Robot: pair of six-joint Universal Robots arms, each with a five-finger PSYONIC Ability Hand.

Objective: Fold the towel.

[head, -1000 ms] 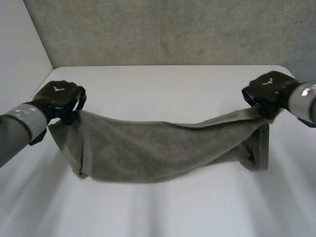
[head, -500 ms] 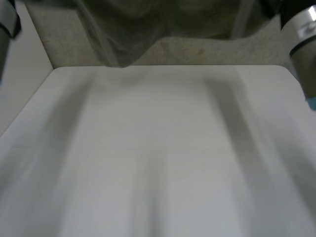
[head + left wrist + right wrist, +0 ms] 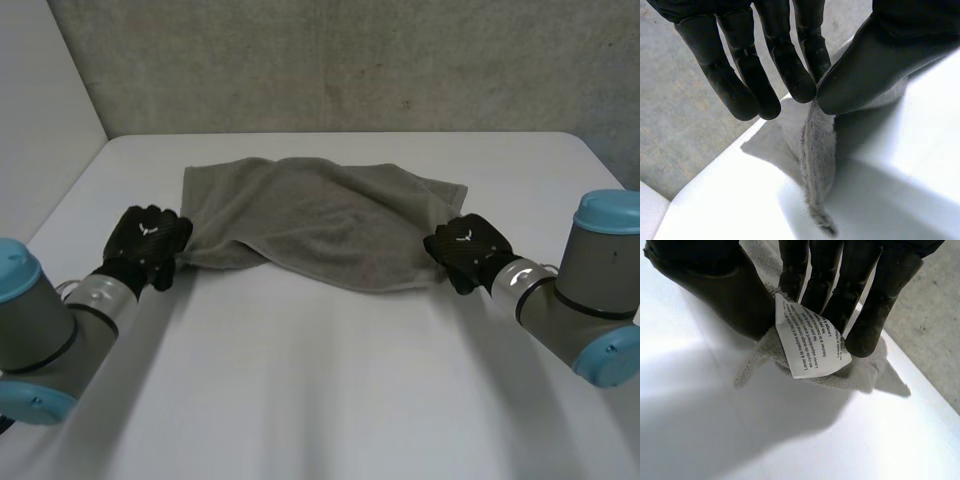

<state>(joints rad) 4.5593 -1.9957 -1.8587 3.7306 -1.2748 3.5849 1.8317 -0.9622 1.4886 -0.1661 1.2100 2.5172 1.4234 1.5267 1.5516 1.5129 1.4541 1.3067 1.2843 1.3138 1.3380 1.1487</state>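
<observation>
I find the grey terry towel (image 3: 320, 220) rumpled, its far part on the white table (image 3: 330, 380), spread between and beyond the left hand (image 3: 148, 238) and right hand (image 3: 466, 250), each pinching a near corner; I would lift both evenly, drawing that edge taut.

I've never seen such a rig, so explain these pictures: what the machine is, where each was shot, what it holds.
It is a two-armed robot with black hands. The head view looks down from between the arms at a white table, where a grey towel lies rumpled, its near edge held up. The left hand pinches its near left corner, the right hand its near right corner. The other two come from wrist cameras, looking along each palm: fingers and thumb pinch the cloth, and the right one shows a label.
</observation>
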